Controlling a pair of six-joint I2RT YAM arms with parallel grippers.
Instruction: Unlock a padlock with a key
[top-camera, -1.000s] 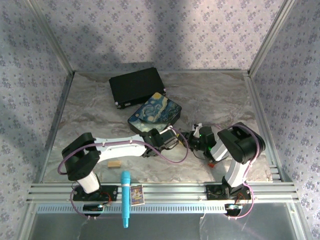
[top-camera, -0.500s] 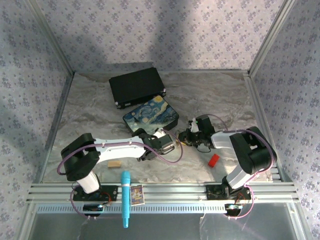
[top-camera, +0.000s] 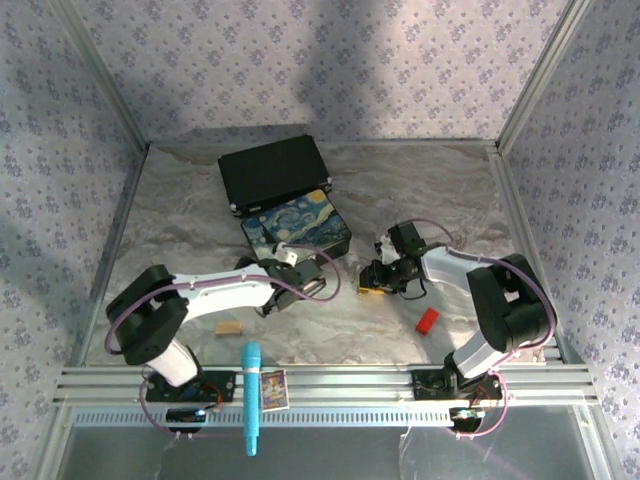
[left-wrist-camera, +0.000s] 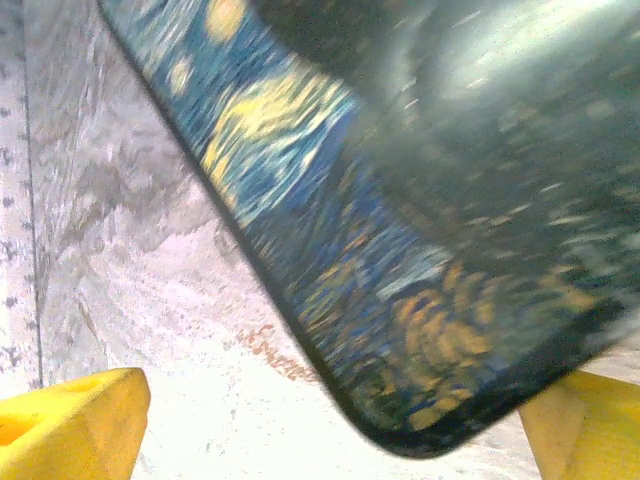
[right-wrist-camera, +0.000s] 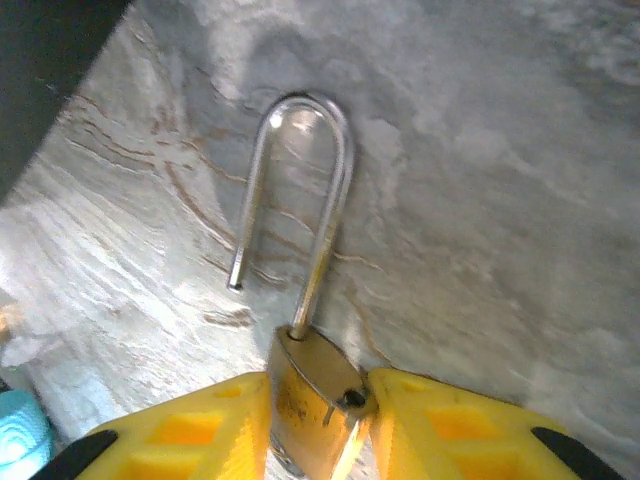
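Observation:
The brass padlock (right-wrist-camera: 310, 400) rests against the marble table, its silvery shackle (right-wrist-camera: 300, 180) swung open with one leg free of the body. My right gripper (right-wrist-camera: 318, 385) is opening around the padlock's body, a yellow finger (right-wrist-camera: 190, 430) at each side. From above, the padlock (top-camera: 367, 288) is a small yellow spot at the tip of my right gripper (top-camera: 382, 278), right of centre. My left gripper (left-wrist-camera: 335, 395) is open, with its yellow fingertips (left-wrist-camera: 80, 420) far apart and nothing held. A corner of the painted box (left-wrist-camera: 400, 250) sits just ahead of them. The key is out of view.
The painted box (top-camera: 295, 230) lies mid-table, partly against a black case (top-camera: 273, 172) behind it. A red block (top-camera: 427, 320) sits near my right arm and a tan wooden block (top-camera: 229, 327) near my left. A teal pen (top-camera: 250, 395) and a card (top-camera: 273, 389) lie on the front rail.
My left gripper has opened and drawn back left, away from the right gripper. My right arm has shifted a little and its gripper has begun to open around the padlock. The painted box shifted slightly left.

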